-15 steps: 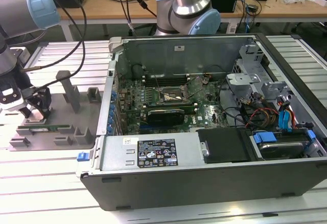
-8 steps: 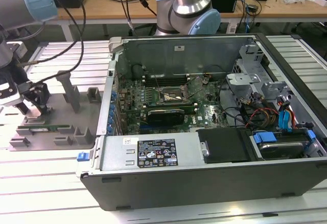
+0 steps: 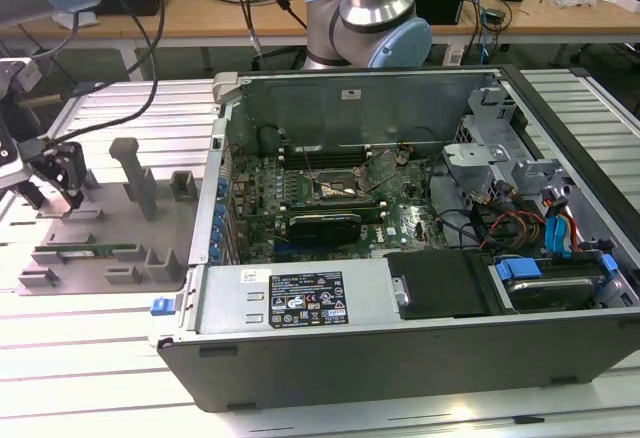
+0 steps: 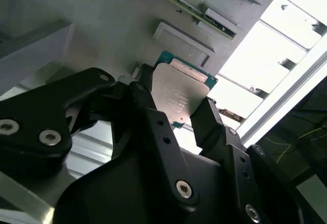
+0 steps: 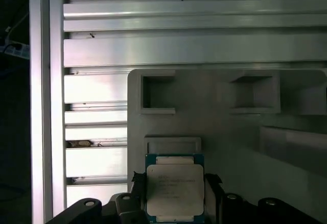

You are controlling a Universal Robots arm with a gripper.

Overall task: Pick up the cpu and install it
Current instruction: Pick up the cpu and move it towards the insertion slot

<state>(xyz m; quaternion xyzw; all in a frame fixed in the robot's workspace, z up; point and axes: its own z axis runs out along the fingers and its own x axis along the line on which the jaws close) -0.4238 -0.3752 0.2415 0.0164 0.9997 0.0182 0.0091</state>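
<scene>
Silver-topped and green-edged, the cpu (image 4: 179, 93) sits squarely between the two black fingers (image 4: 209, 124) of my pincer (image 5: 174, 180), which looks clenched on two opposite sides of the chip; the other two sides are free. In the exterior view the pincer hangs low over the grey tray (image 3: 110, 220), with the tray's upright blocks (image 3: 137, 173) beside it and the long green memory stick (image 3: 85, 252) lying just in front. I cannot tell whether the chip has left the tray surface or rests on it. I judge this to be the pick-up, with the grasp made. To do it well I'd want the chip flat and centred in the jaws, and it looks that way in the first wrist view. Pressure should go on the rim alone and stay gentle, and any rise should be straight up, clear of the blocks. The open computer case (image 3: 420, 348) stands well away from the pincer on the slatted tabletop (image 3: 90, 368).
</scene>
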